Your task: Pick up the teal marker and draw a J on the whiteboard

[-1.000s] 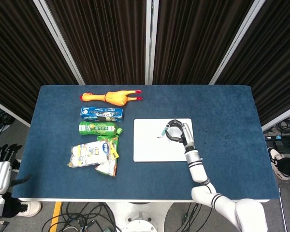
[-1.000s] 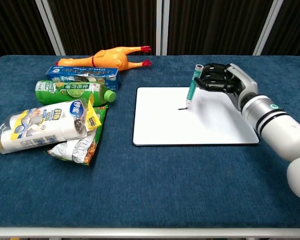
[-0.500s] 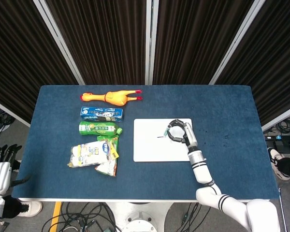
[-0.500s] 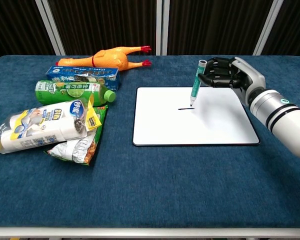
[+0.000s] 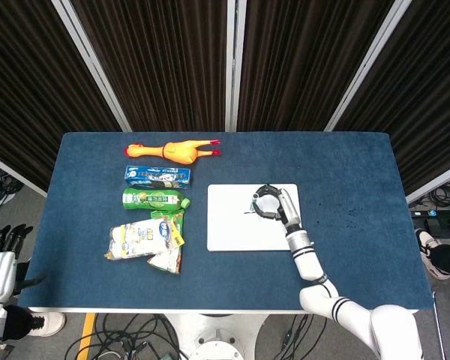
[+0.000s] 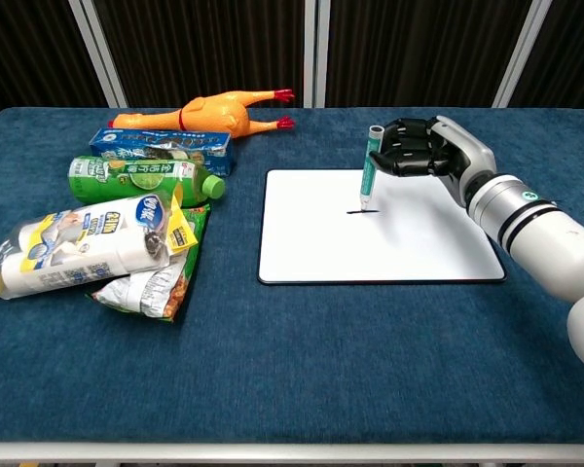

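Note:
My right hand (image 6: 423,151) (image 5: 274,203) grips the teal marker (image 6: 368,167) (image 5: 253,204) upright over the whiteboard (image 6: 419,243) (image 5: 229,229). The marker's tip touches a short dark horizontal stroke (image 6: 356,211) in the board's upper middle. My left hand (image 5: 1,259) shows only at the bottom left edge of the head view, off the table, with its fingers apart and nothing in it.
A rubber chicken (image 6: 209,112), a blue box (image 6: 161,144), a green bottle (image 6: 141,178), a white-and-yellow pack (image 6: 83,241) and a snack bag (image 6: 161,282) lie along the table's left side. Bare blue cloth (image 6: 321,370) lies in front of the board.
The right hand carried the marker rightward along the board, leaving a short stroke, then came back left so the tip sits on that stroke. The left hand stayed where it was.

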Robot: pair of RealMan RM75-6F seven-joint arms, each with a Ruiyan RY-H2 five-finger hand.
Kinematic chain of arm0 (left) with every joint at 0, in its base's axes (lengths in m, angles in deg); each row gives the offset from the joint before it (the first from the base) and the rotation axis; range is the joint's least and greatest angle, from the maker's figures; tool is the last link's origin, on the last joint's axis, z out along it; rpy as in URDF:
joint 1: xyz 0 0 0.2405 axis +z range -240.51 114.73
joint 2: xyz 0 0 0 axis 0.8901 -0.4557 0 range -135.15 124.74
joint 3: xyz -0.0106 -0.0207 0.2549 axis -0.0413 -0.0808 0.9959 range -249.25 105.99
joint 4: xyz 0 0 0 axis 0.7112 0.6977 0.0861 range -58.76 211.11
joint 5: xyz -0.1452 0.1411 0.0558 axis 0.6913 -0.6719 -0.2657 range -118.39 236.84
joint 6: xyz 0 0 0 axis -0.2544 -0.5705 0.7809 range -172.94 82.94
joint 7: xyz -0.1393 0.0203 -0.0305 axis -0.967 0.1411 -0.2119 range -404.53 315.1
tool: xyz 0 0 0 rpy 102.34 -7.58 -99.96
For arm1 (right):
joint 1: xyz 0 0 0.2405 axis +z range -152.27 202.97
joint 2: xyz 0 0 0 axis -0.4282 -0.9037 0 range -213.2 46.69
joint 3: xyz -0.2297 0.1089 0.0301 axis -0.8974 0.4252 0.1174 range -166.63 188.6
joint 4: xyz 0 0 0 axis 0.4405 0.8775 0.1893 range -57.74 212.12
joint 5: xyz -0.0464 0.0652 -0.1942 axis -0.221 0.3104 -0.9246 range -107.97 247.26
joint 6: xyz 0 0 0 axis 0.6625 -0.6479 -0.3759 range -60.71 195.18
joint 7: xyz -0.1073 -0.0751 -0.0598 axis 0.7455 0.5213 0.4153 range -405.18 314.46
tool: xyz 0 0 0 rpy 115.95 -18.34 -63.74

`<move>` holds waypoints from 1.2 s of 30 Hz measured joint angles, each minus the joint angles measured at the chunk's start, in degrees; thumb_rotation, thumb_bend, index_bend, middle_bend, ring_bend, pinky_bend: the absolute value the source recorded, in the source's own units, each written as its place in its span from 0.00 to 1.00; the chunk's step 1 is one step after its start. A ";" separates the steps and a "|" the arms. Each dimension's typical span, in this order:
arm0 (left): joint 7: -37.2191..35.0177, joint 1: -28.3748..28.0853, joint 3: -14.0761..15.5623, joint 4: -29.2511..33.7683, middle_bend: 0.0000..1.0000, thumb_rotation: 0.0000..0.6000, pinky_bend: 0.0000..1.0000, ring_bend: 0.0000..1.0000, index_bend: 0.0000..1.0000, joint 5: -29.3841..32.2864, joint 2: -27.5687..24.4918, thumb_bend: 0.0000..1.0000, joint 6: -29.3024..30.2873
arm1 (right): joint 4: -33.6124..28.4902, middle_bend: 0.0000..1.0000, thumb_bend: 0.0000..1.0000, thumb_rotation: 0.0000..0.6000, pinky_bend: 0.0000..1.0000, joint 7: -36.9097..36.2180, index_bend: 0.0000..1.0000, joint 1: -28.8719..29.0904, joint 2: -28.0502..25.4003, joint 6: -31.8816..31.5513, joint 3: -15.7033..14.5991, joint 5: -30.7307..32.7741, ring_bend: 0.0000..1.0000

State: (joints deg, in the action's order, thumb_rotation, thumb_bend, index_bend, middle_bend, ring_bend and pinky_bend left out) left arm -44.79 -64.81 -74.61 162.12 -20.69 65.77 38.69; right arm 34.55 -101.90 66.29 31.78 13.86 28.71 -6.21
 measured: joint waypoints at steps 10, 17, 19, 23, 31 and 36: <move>0.51 -0.33 -0.18 0.30 0.09 1.00 0.00 0.00 0.13 -0.26 0.02 0.00 -0.10 | -8.79 0.61 0.55 1.00 0.23 0.44 0.73 -3.27 -5.04 -2.28 -5.02 -3.80 0.37; 0.59 -0.05 -0.03 0.32 0.09 1.00 0.00 0.00 0.13 -0.21 0.21 0.00 0.16 | -15.68 0.61 0.55 1.00 0.22 4.43 0.73 -4.08 -8.06 -2.03 -6.43 -4.44 0.37; 0.45 0.16 0.03 0.27 0.09 1.00 0.00 0.00 0.13 0.03 0.22 0.00 0.23 | -14.20 0.61 0.55 1.00 0.21 4.96 0.73 -3.30 -7.26 -1.32 -5.58 -3.80 0.37; 0.10 0.85 0.17 0.17 0.09 1.00 0.00 0.00 0.13 0.43 0.17 0.00 0.72 | -9.40 0.61 0.55 1.00 0.21 4.83 0.73 -1.29 -4.35 -1.11 -3.55 -3.24 0.37; -0.23 1.12 0.19 0.13 0.09 1.00 0.00 0.00 0.13 0.04 -0.03 0.00 1.23 | -12.94 0.61 0.55 1.00 0.19 1.85 0.73 -2.71 -7.78 -7.58 -3.48 -5.69 0.36; 0.59 0.34 0.00 0.85 0.09 1.00 0.00 0.00 0.13 -0.85 -0.30 0.00 0.91 | -13.62 0.61 0.54 1.00 0.19 8.50 0.73 -4.12 -12.95 -10.09 -3.56 -6.09 0.35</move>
State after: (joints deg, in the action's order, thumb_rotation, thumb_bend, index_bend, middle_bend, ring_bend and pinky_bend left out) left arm -44.21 -64.47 -74.61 162.98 -21.54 65.47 39.60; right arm 20.93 -93.40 62.17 18.83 3.76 25.15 -12.29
